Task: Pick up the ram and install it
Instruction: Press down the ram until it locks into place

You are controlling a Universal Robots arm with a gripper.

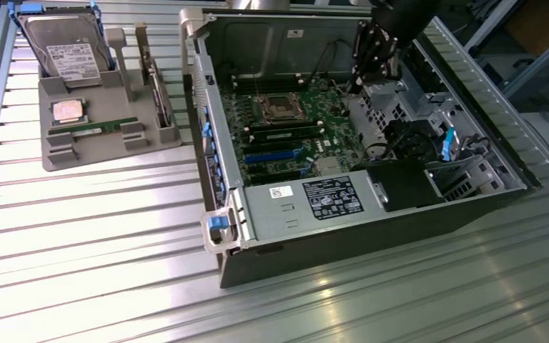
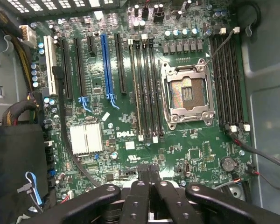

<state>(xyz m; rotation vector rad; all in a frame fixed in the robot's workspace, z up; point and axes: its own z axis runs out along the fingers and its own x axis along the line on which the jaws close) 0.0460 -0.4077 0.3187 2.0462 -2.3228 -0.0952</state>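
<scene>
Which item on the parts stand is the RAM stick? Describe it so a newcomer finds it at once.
Start at the grey parts stand on the exterior view's left, beside the open computer case. Below the upright hard drive lies a square silver processor. Just below that is the RAM stick, lying flat: the only long, slim green strip, with a small white sticker.
</scene>
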